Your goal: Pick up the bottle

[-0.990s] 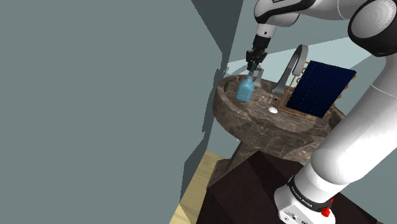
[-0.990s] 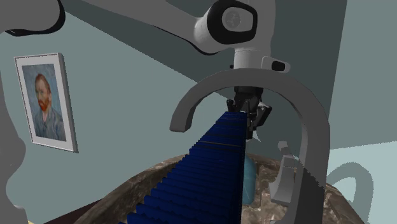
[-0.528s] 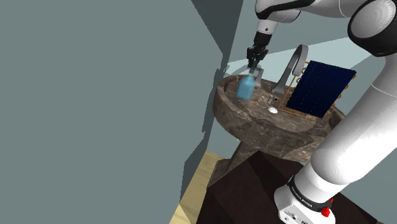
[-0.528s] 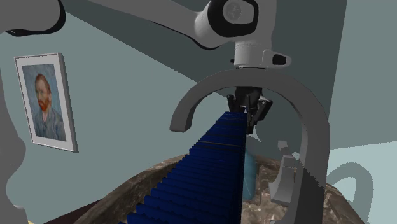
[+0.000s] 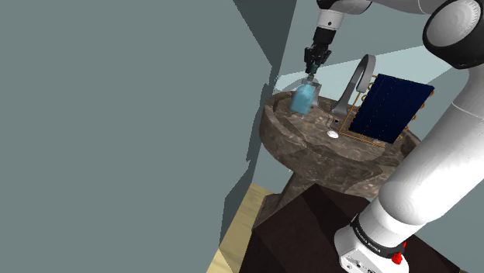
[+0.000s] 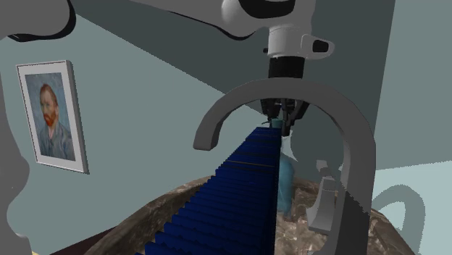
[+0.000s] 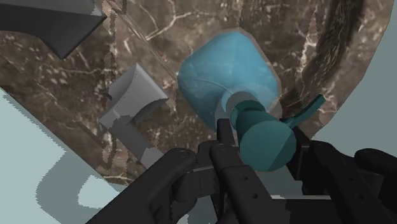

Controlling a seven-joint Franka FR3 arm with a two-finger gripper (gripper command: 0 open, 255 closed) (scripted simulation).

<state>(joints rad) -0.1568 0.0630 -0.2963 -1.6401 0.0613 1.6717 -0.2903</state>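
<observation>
Directly beneath the all-black two-finger gripper hangs the pale blue round-shouldered bottle. The fingers are clamped on its teal cap and neck, and in the wrist view one finger presses against the side of the neck. The bottle's long axis runs down and away from the fingertips, a little tilted, with its base toward the bowl of the brown veined-marble sink. Whether the base is off the stone I cannot tell. To one side of the gripper, near, rises the grey arched faucet, with the dark blue ribbed towel beyond it. On the other side the grey-green wall stands close. Above the gripper the space is open, so I judge a straight lift the safest path. A sideways swing could knock the bottle on the faucet or the sink's rim.
</observation>
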